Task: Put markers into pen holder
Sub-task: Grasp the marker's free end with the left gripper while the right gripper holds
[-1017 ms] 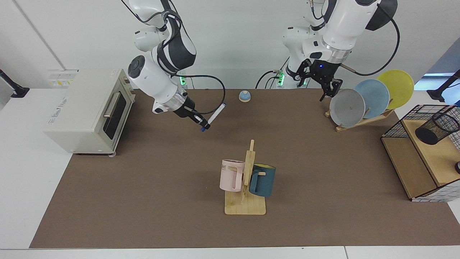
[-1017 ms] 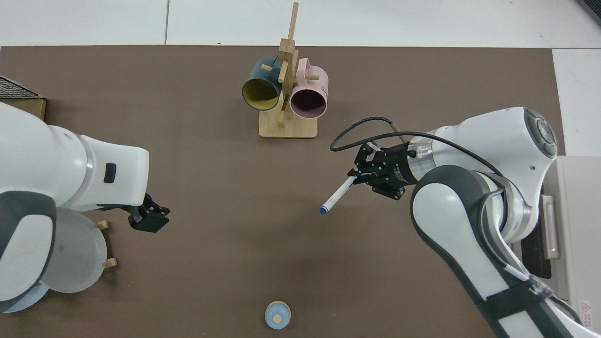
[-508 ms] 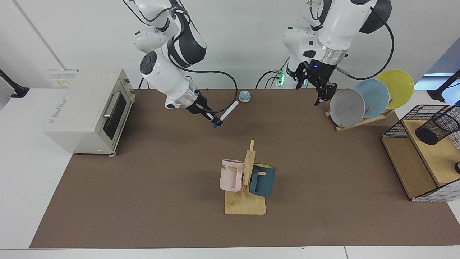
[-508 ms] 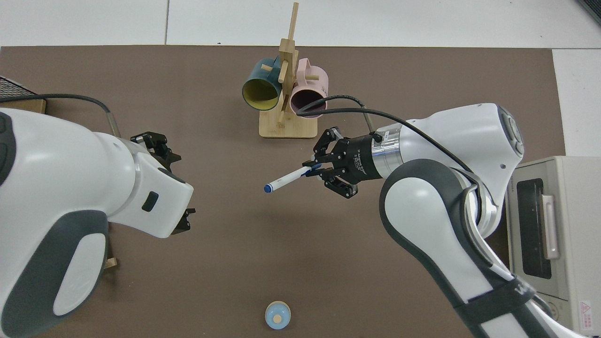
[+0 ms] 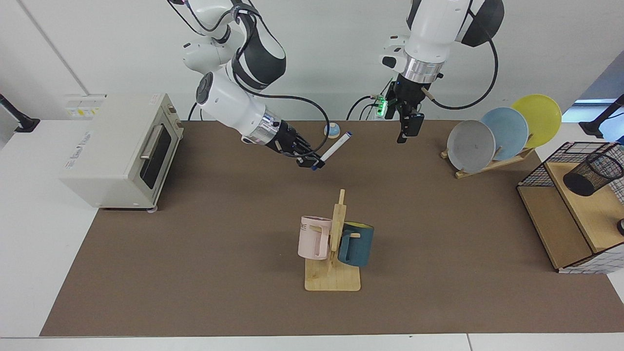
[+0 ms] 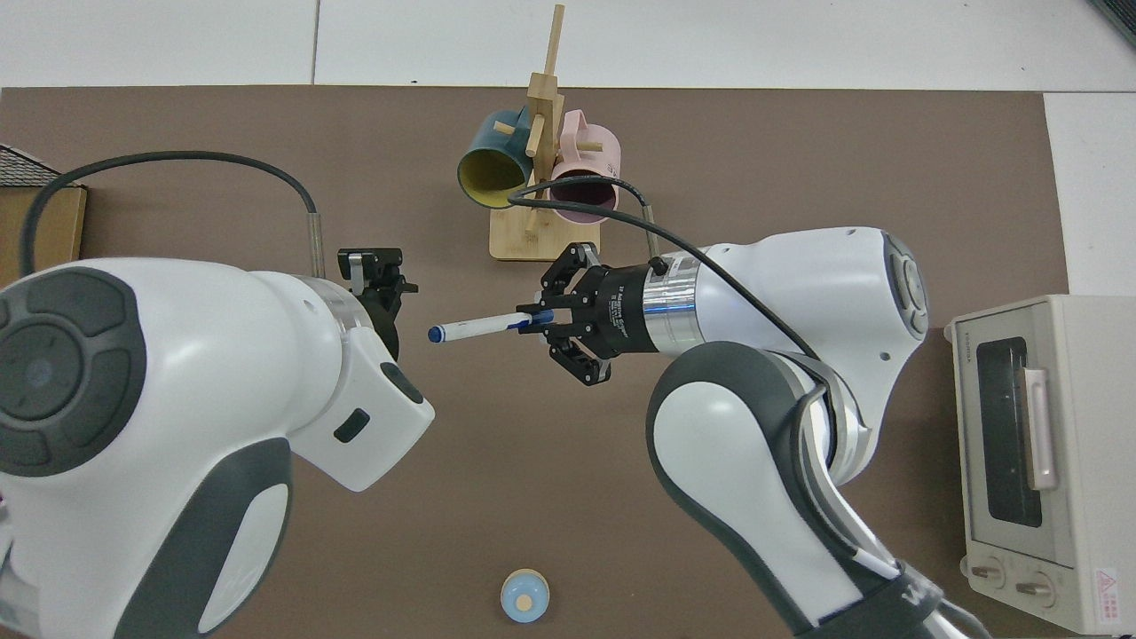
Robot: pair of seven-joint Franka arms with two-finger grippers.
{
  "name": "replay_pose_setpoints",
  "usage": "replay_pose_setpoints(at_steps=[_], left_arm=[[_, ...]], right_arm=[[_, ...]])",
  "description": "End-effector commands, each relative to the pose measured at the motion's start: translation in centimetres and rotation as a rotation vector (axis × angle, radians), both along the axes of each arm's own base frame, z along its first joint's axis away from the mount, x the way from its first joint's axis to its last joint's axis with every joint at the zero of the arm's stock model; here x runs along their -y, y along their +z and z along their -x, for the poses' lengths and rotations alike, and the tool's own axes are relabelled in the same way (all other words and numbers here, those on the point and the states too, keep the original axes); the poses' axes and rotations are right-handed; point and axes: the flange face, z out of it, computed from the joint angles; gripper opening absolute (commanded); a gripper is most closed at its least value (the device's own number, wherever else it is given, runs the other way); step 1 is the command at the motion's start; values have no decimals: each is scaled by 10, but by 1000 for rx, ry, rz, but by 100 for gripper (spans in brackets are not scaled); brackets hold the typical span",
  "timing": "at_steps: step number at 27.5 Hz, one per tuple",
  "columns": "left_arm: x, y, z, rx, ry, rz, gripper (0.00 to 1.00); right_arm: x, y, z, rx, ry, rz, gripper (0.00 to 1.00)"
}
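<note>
Right gripper (image 5: pixel 312 162) grasps the marker (image 5: pixel 334 148) by 1 end, mid-air; left gripper (image 5: pixel 408 127) hangs nearby, fingers wide open.

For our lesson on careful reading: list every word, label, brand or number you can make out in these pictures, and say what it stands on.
"ME": the letters that show on the pink mug; the rest is hidden.
Print on the toaster oven's side: too blurred to read.
Sticker on the oven's corner, top view: too small to read.
Print on the ring behind the right claw: too small to read.
Marker, plates, pen holder: nothing readable.
</note>
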Motion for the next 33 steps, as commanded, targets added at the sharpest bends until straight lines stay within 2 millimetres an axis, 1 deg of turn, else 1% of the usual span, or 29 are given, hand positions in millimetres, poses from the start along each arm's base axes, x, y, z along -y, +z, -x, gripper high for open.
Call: replay_pose_setpoints(at_steps=[1,4,7,9,11,15,16,17,18,19,20,21,24,25,32,33], left_arm=[[2,-7,6,5,-45,2,100],[7,-14,5,-8,-45,3,100],[8,-17,5,-16,-35,5,96],[10,-19,6,-34,-21,16,89],[11,-20,6,-41,-17,26,78],[16,-18,7,-28,-31,31,67],[17,-18,7,-22,-40,33,58],[20,-17,7,-18,-53,33,40],[22,-17,8,-17,-58,33,27],[22,-17,9,-17,-61,32,18],[22,-16,9,-16,-60,33,11],[22,-15,8,-12,-61,33,8],[24,-15,5,-11,-62,34,5],[26,-13,6,-9,-62,36,0],[26,-13,6,-10,-51,30,0],[26,-13,6,-10,-53,30,0]], right_arm=[[-15,2,1,-22,-45,-15,0],[-17,3,2,-17,-53,-15,0],[-17,3,2,-16,-52,-14,0],[-17,3,2,-16,-52,-14,0],[-17,2,2,-15,-50,-13,0],[-17,2,2,-14,-49,-13,0],[-17,2,2,-14,-49,-13,0],[-17,2,2,-14,-49,-13,0],[-17,2,2,-14,-49,-13,0],[-17,2,2,-14,-49,-13,0],[-17,2,2,-15,-50,-13,0],[-17,2,2,-16,-49,-13,0],[-17,2,2,-15,-50,-13,0],[-17,2,2,-12,-48,-11,0],[-17,2,2,-13,-47,-11,0],[-17,2,2,-15,-47,-11,3]])
